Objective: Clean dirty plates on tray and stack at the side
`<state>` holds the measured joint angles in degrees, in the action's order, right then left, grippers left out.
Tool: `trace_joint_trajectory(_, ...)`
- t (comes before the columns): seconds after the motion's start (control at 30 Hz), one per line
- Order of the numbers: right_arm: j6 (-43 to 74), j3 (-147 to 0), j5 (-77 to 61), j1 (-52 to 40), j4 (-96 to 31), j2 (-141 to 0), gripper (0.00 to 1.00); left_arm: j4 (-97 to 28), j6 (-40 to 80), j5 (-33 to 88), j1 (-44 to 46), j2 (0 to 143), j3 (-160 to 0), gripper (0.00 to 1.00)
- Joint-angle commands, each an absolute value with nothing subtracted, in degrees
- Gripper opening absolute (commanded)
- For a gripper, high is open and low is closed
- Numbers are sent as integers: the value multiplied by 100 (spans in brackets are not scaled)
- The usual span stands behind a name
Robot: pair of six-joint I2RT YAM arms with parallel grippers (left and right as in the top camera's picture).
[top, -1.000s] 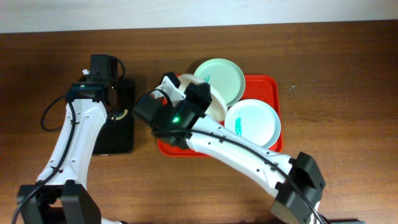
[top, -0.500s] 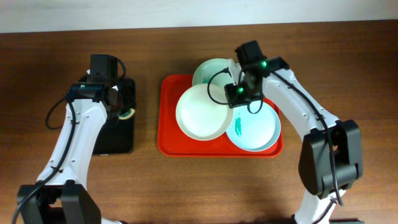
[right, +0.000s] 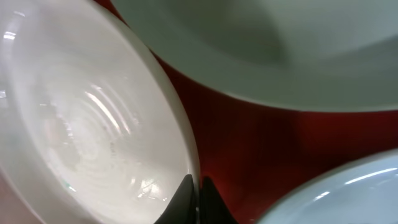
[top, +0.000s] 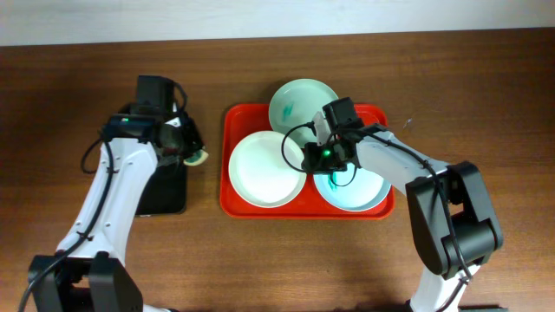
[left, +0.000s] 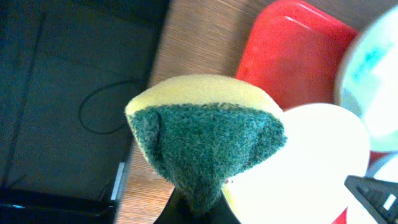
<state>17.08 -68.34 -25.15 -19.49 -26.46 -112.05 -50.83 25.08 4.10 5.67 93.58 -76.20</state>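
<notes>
The red tray [top: 238,201] holds three plates. The white plate [top: 260,169] lies at its left, the mint green plate [top: 303,102] with a teal smear at the back, the light blue plate [top: 355,186] with teal smears at the right. My right gripper [top: 307,161] is shut on the white plate's right rim; in the right wrist view its fingertips [right: 196,200] pinch that rim of the white plate [right: 81,124]. My left gripper [top: 192,152] is shut on a yellow-and-green sponge [left: 205,140], held just left of the tray, near the white plate [left: 305,168].
A smaller black tray [top: 163,189] lies on the wooden table left of the red tray, under my left arm. In the right wrist view the mint plate [right: 280,43] and the blue plate [right: 348,193] crowd the red tray floor [right: 249,143].
My right gripper has shifted the white plate left and toward me on the tray. My left gripper has carried the sponge rightward off the black tray, toward the red tray.
</notes>
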Motion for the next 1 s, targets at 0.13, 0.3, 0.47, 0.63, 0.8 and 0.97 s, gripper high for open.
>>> trace_joint_trajectory(0.13, 1918, -6783, -2488, -2106, -2593, -11098, 4, -5043, 2412, 517, 1024, 9386, -7601, 0)
trace_joint_trajectory(0.3, 1920, -6781, -2425, -2106, -2633, -11100, 4, -5087, 2412, 519, 1302, 9419, -7577, 0)
trace_joint_trajectory(0.47, 1916, -6781, -2368, -2250, -2862, -11100, 5, -5059, 2416, 519, 1610, 9682, -7577, 0)
trace_joint_trajectory(0.63, 1925, -6781, -1468, -2366, -2845, -11100, 9, -4998, 2414, 609, 1822, 10033, -7577, 0)
trace_joint_trajectory(0.8, 2241, -6781, -1002, -2355, -2755, -11107, 4, -4888, 2416, 967, 2060, 10261, -7577, 0)
trace_joint_trajectory(0.97, 2659, -6781, -1007, -2357, -2591, -11107, 4, -4759, 2484, 1138, 2427, 10698, -7577, 0)
